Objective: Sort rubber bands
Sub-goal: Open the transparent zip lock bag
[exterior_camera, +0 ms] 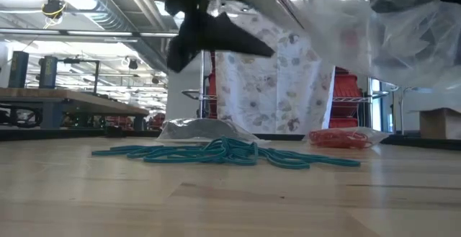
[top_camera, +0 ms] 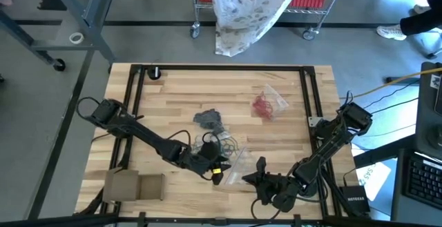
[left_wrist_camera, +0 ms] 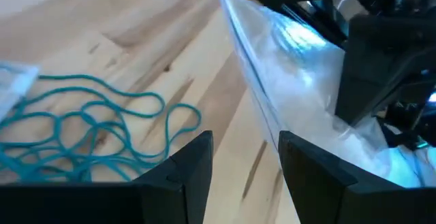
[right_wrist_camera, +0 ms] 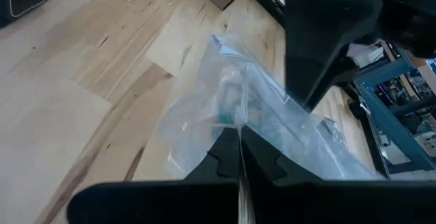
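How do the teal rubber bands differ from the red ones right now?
The teal rubber bands lie loose and spread on the bare table near its middle, by the left gripper; the red rubber bands sit bunched inside a clear plastic bag, farther back and to the right. The teal ones form a wider, flatter tangle; the red ones a compact clump. Both rest on the wood.

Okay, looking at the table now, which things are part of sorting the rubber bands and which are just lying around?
Part of the job:
- teal rubber bands, loose on the table
- red rubber bands in a clear bag
- dark rubber bands in a bag
- clear bag, pinched by the shut right gripper
- left gripper, open beside that bag

Lying about:
- cardboard box
- tape roll on the bench
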